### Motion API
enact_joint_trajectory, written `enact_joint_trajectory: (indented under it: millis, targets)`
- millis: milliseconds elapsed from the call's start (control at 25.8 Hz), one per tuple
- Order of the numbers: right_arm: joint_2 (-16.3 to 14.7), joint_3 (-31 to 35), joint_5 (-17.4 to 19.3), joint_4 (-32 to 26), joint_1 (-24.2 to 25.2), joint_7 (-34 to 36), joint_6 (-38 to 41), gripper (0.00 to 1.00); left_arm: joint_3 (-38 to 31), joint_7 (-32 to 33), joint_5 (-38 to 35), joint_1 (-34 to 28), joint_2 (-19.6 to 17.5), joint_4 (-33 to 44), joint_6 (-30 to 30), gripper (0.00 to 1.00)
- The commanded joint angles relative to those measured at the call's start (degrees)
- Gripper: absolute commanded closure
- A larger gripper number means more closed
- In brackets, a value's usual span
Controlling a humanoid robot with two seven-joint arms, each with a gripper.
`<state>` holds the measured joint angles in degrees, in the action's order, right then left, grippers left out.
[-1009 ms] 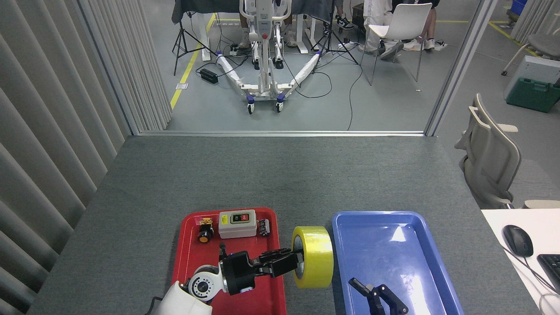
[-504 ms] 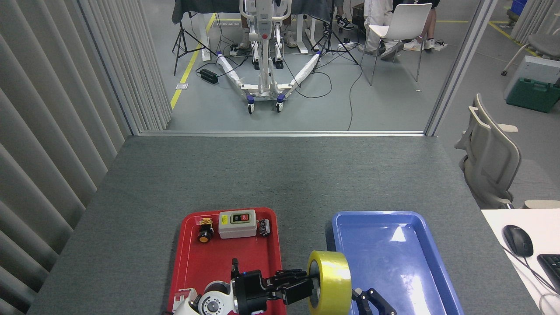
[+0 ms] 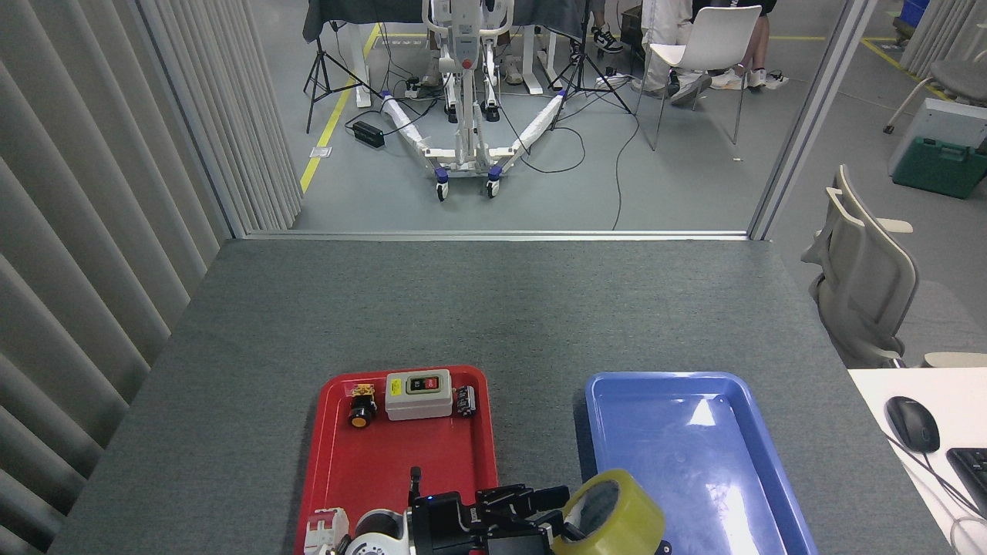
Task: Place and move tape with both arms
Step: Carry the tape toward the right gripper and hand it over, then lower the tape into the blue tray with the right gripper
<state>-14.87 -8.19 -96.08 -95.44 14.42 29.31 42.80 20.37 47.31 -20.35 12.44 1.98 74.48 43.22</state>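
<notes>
The tape (image 3: 626, 515), a wide yellow roll, is held off the table at the bottom edge of the head view, tilted so its white-lined core faces up and left. It hangs over the near left corner of the blue tray (image 3: 740, 401). My left gripper (image 3: 565, 523) comes in from the left, high over the red tray (image 3: 339, 470), and is wide open by the tape's left rim. Of my right gripper only a small dark bit (image 3: 661, 546) shows under the tape at the frame's edge.
The red tray carries a white switch box (image 3: 417, 394), an orange push button (image 3: 358, 411), a small black part (image 3: 463, 401) and a white block (image 3: 322, 532). Grey table (image 3: 493, 308) extends far ahead. A desk with a mouse (image 3: 912, 423) stands at the right.
My left gripper has carried the tape right and toward me, from between the trays to over the blue tray's near corner, and the roll has tilted. The right gripper has dropped almost out of view.
</notes>
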Motion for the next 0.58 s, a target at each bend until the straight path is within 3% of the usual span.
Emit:
enact_joint_trajectory:
  millis: [0,194,310,427,543]
  targets:
    - [0.0,0.0,-0.1,0.1,0.1,0.1,0.4,1.0,-2.6,-0.8,0.2,-0.1,-0.3,0.7,-9.4,0.0]
    - [0.0,0.2,0.0,0.1,0.4,0.2,0.3,1.0,-10.4,-2.0,0.0,0.0,-0.4,1.5,-31.7,0.0]
    - [0.1,0.8,0.5,0.0,0.4,0.0,-1.8,1.0,-11.4,-4.2,-0.2,0.4,-1.9,1.7,-43.7,0.0]
    - [0.9,0.7,2.0,-0.5,0.4,-4.3,-15.5,1.0,-11.4,-10.7,-7.5,-0.4,-7.6,7.0,-46.6,0.0]
    - [2.7,-0.1,6.0,-2.0,-0.6,-21.0,-35.2,1.0,-11.2,-23.9,-25.1,-3.8,-9.4,13.8,-46.7,0.0]
